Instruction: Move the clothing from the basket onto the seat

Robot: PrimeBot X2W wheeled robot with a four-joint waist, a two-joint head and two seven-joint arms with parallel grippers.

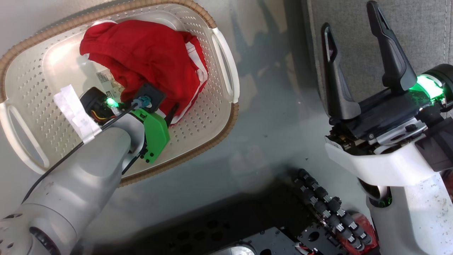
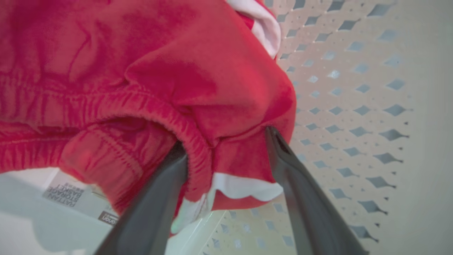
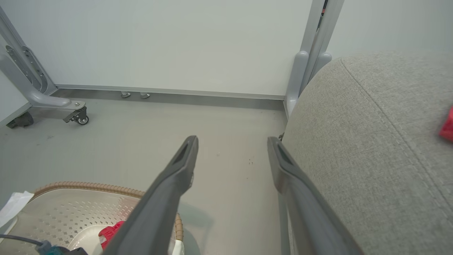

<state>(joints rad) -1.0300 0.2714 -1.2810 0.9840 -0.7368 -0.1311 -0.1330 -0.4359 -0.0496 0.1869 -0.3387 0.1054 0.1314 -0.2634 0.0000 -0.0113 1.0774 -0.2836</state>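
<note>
left gripper (image 2: pixel 226 138): down in the basket (image 1: pixel 32 88), fingers spread wide – a fold of the red clothing (image 1: pixel 148 60) with its elastic hem sits between them
clothing: bunched heap inside the basket, white trim peeking out
right gripper (image 1: pixel 350 16): fingers spread, nothing in them – hangs over the floor (image 3: pixel 124 141) just beside the seat (image 3: pixel 371 141)
seat: red scrap (image 3: pixel 447 124) on it at the right wrist view's edge, can't tell what

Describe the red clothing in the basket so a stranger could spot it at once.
On the grey floor, to the left of the light-grey seat, sits a cream perforated basket with a brown woven rim. Inside lies the clothing, a crumpled heap. It alone in there is bright red, with white trim and a gathered elastic waistband.
</note>
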